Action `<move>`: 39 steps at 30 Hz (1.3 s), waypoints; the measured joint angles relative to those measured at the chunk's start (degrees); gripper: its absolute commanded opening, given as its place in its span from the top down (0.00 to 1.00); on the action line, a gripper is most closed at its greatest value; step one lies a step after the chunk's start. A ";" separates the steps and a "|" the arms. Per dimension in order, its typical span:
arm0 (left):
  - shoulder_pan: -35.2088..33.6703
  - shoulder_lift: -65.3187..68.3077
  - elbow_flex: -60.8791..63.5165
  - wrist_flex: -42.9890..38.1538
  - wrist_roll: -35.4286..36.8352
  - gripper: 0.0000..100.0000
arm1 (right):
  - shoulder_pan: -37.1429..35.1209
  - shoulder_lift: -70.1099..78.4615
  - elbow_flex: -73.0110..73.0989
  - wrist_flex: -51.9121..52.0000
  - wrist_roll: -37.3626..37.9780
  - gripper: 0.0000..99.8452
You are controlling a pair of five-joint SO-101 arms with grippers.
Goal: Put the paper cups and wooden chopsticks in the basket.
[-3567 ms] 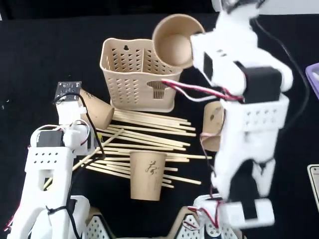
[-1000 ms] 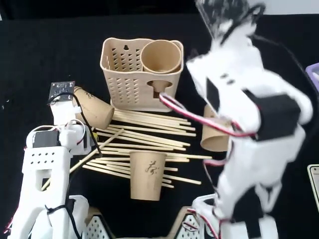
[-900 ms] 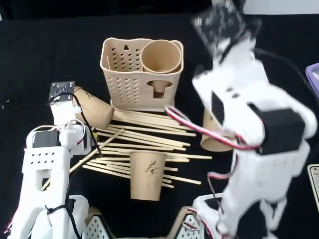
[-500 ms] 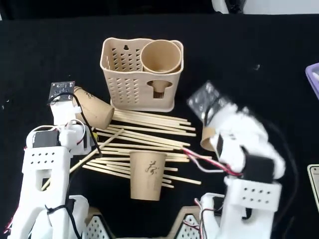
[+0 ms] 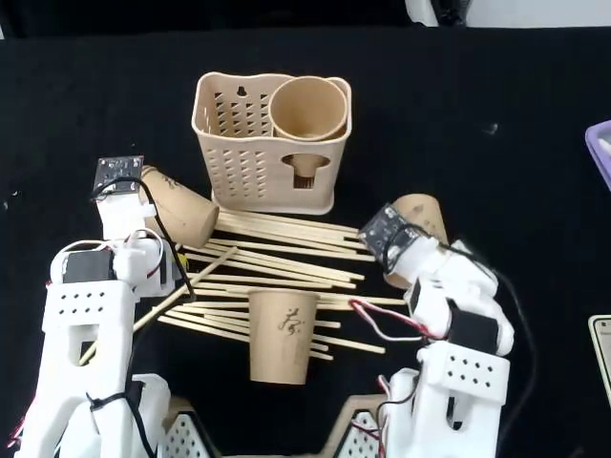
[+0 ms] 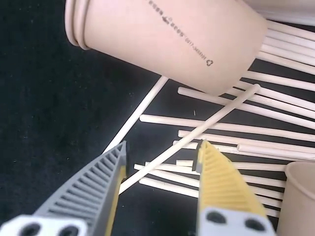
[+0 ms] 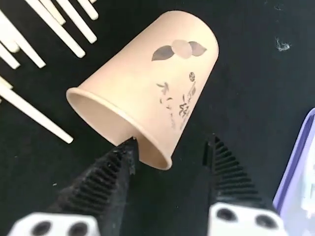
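Observation:
The beige basket (image 5: 250, 143) stands at the back with one paper cup (image 5: 307, 107) upright in its right end. Wooden chopsticks (image 5: 277, 265) lie scattered in front of it. A cup (image 5: 183, 210) lies on its side at the left, another (image 5: 282, 334) lies on its side on the chopsticks, and a third (image 5: 420, 214) lies at the right. My left gripper (image 6: 162, 150) hangs open over chopsticks (image 6: 221, 129), just short of the left cup (image 6: 167, 39). My right gripper (image 7: 171, 145) is open at the rim of the right cup (image 7: 147, 105), low over the table.
A purple container (image 5: 600, 143) sits at the table's right edge, also close by as the purple rim (image 7: 300, 182) in the right wrist view. The left arm (image 5: 91, 315) and right arm (image 5: 458, 334) rise from the front edge. Bare black table lies behind the basket.
The right arm let its cup go into the basket, then swung back and down to the cup lying at the right. The left arm shifted only slightly.

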 measured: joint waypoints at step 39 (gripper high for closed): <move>0.00 0.00 0.00 0.00 0.00 0.77 | -8.00 14.77 -57.14 29.10 -34.81 0.99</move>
